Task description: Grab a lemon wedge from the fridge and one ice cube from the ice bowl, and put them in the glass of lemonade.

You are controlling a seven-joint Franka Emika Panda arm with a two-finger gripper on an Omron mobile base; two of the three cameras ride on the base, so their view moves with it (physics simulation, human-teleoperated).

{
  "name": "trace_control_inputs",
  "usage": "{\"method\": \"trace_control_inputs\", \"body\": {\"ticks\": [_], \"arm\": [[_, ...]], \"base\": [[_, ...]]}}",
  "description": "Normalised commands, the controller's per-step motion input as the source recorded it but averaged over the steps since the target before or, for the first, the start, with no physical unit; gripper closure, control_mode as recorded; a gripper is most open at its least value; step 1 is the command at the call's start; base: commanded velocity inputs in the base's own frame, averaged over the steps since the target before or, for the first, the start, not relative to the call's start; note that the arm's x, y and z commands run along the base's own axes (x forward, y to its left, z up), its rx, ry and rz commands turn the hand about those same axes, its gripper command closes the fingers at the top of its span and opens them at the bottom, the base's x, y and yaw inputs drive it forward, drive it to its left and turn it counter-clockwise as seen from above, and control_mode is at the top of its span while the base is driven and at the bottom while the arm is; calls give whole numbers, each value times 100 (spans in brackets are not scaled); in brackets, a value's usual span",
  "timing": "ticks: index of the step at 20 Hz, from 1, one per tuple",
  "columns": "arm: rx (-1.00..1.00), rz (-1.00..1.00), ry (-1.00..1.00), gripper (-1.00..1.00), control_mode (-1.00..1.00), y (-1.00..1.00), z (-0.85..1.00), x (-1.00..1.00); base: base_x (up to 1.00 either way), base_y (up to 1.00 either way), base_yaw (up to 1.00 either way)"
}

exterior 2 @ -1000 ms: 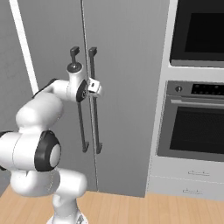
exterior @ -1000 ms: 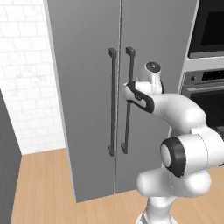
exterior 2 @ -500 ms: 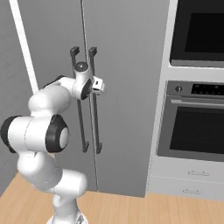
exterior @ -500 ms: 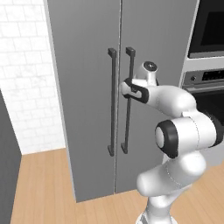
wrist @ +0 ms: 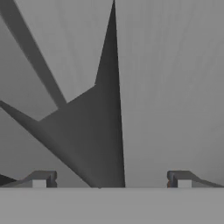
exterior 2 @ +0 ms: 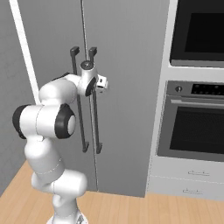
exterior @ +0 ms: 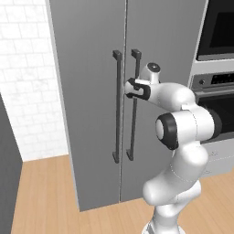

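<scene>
1. You are facing the fridge [exterior: 91, 91], a tall grey cabinet with two doors, both closed.
2. You can count two long dark vertical handles: the left handle [exterior: 117, 107] and the right handle [exterior: 134, 123], standing just beside each other on either side of the door seam.
3. Your gripper [wrist: 111, 179] is up against the door front, level with the upper part of the right handle; from the left base camera the dark hand [exterior: 137, 89] overlaps that bar.
4. From the hand camera, the two fingertips [wrist: 41, 178] stand wide apart with a dark bar between them, nothing clamped.
5. To the right you have two black-fronted ovens, the upper oven [exterior 2: 199, 33] and the lower oven [exterior 2: 194, 127].
</scene>
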Motion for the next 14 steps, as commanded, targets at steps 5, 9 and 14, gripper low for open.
{"method": "trace_control_inputs", "body": {"ticks": [5,9,14], "arm": [[0,0,0,-100,-100,0,-26,39],[0,0,0,-100,-100,0,-43,43],[0,0,0,-100,-100,2,-7,37]], "base": [[0,0,0],[0,0,0],[0,0,0]]}}
